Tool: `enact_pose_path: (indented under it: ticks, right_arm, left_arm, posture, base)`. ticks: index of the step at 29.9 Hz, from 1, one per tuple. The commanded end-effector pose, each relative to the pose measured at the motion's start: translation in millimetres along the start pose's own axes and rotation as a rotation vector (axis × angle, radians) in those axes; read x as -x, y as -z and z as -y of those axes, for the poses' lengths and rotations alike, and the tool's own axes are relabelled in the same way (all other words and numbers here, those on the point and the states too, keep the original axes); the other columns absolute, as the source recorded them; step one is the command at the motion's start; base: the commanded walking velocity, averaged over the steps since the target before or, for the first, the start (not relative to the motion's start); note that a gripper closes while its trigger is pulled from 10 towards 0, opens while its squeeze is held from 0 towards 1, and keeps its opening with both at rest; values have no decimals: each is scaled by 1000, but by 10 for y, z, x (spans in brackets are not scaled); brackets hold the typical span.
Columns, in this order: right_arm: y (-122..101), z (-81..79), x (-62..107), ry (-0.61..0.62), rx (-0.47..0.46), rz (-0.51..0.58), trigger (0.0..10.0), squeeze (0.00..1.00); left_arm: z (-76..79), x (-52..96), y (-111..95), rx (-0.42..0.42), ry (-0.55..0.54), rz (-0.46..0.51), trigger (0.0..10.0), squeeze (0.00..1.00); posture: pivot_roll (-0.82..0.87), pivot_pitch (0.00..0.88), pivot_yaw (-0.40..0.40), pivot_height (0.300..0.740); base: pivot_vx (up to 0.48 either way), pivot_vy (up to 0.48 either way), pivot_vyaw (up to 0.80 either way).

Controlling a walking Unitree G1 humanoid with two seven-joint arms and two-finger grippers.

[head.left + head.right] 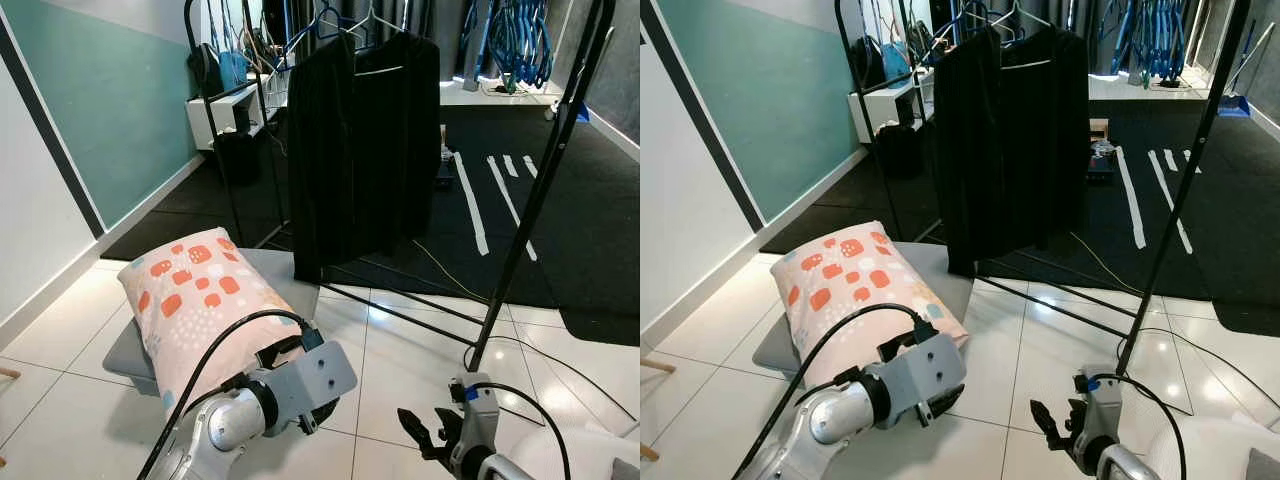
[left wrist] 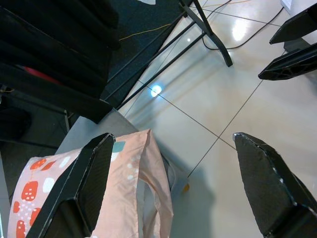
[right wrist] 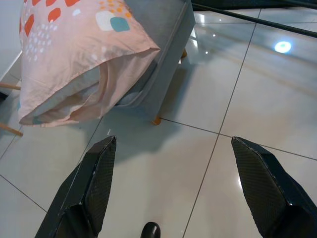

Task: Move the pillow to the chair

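Your peach pillow with orange patches (image 1: 195,295) already lies on the grey padded chair (image 1: 940,268); both the left gripper (image 2: 173,183) and the right gripper (image 3: 171,191) gape wide and empty, so the task looks done.

Peach pillow (image 1: 195,295) with orange patches, lying on grey chair (image 1: 285,275)

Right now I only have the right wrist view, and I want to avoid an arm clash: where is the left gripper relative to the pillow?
Observer: The left gripper is open at the near, open end of the pillow, one finger alongside the pillowcase. Nothing is clamped.
Operator: Is anything lying across the pillow?
Observer: In the head views, a black cable from the left arm arcs in front of its near half.
Operator: What is behind the chair?
Observer: A rack of black garments stands just beyond the grey chair.
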State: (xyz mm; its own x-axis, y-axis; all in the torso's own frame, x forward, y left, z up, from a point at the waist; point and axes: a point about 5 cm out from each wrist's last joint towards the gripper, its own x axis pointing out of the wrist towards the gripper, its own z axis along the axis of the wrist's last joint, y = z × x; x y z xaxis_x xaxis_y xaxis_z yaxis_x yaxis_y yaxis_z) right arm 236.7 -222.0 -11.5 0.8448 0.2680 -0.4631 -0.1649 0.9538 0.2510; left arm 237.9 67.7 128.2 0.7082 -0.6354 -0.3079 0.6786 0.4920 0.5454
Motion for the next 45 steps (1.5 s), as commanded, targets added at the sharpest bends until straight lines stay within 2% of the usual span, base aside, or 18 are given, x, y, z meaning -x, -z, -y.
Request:
enact_pose_path:
  ticks: [1, 45]
  right_arm:
    - [-17, -17, -9, -5, -3, 4, 10000, 0]
    - [-26, 14, -6, 2, -8, -5, 10000, 0]
  left_arm:
    - [1, 5, -3, -2, 6, -7, 10000, 0]
    - [-2, -8, -22, 1, 6, -6, 10000, 0]
  posture:
    - [-163, 13, 22, 740]
    - [-163, 24, 13, 740]
  base:
    - [0, 0, 0]
    - [0, 0, 0]
